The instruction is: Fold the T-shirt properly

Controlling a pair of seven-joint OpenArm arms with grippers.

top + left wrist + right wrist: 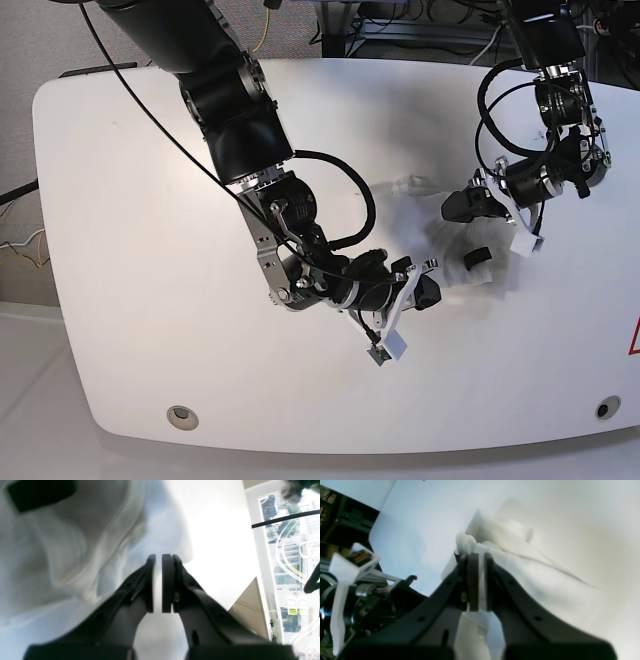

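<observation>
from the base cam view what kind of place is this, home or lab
Most likely a robotics lab or test bench, not a home. Two black robot arms work over a bare glossy white table with bolt holes, loose cables trail off its edge, and equipment racks stand behind. The only household item is the T-shirt.

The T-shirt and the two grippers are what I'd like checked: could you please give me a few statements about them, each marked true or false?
1. The right gripper is shut on a bunch of the T-shirt. True.
2. The left gripper has its jaws spread wide open. False: its pads stand nearly together, with only a thin white strip between them.
3. The T-shirt lies flat and neatly folded. False: in the base view it is crumpled between the two arms.
4. A black tag shows on the cloth in the left wrist view. True.
5. The tabletop is dark wood. False: it is glossy white.
</observation>
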